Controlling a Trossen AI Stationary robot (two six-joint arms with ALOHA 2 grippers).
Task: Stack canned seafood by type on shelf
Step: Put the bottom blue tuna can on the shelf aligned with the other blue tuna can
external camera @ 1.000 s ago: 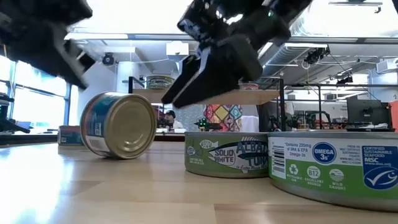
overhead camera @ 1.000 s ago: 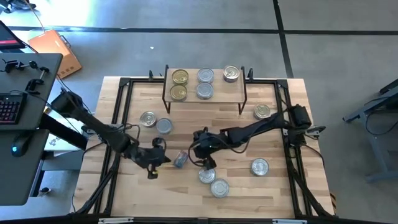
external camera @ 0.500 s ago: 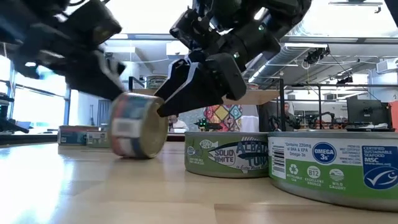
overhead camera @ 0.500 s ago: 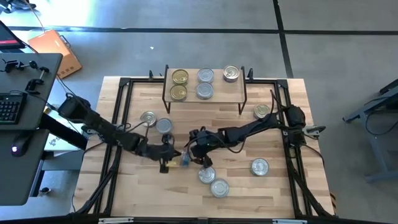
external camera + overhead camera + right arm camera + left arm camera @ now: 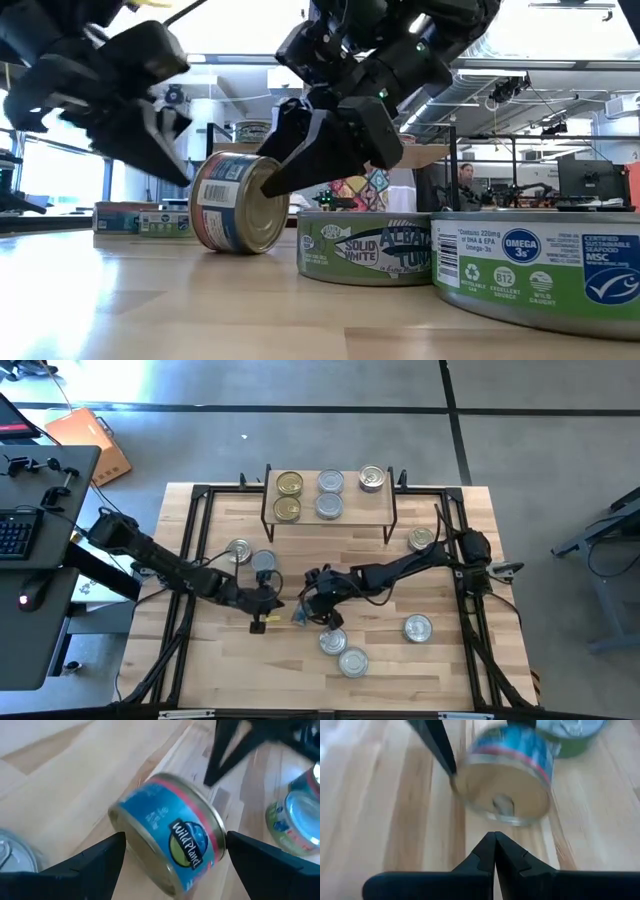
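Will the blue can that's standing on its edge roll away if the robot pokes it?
Probably yes. The blue can rests on its round side on the table, so a nudge from the shut left gripper could roll it. Its metal looks smooth, so it might slip between the open right gripper fingers. It looks stiff, not squashy.

I see a bench [image 5: 240, 670] of pale wood slats, smooth and satin. The tin [image 5: 236, 203] on its edge is shiny metal with a gold-tinted end and a glossy blue paper label. Both claws look matt black. The shelf [image 5: 350, 512] is light wood on thin black metal legs
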